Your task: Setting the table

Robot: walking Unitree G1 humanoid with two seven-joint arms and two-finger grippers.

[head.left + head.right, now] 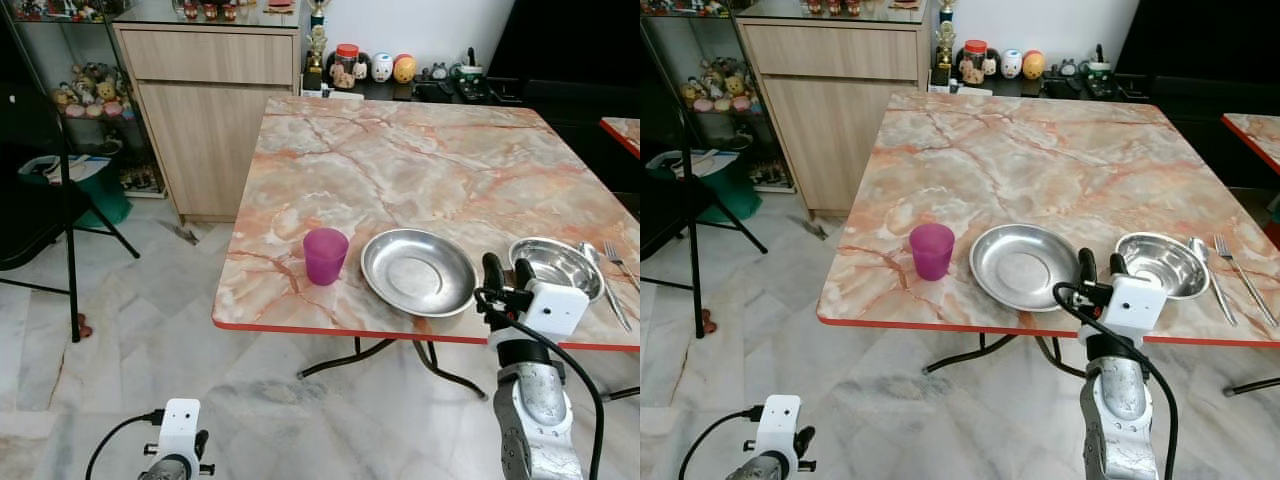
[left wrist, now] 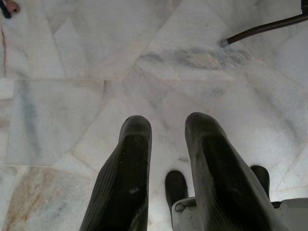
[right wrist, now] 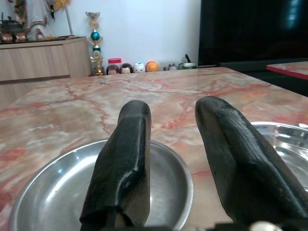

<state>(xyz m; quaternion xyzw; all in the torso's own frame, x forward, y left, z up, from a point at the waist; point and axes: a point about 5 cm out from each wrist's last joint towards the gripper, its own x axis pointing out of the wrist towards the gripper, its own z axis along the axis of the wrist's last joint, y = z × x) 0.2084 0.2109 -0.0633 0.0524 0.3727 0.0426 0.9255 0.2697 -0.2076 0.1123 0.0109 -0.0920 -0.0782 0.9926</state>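
Likely light, slick steel plate; we'd pinch its rim. Right gripper jaws parted, empty.

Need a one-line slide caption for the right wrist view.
Right pincer, fingers apart and empty, poised at the marble table's near edge between the steel plate and steel bowl.

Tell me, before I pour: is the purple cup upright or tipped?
Upright. The cup stands on its base on the table, open mouth up, left of the plate.
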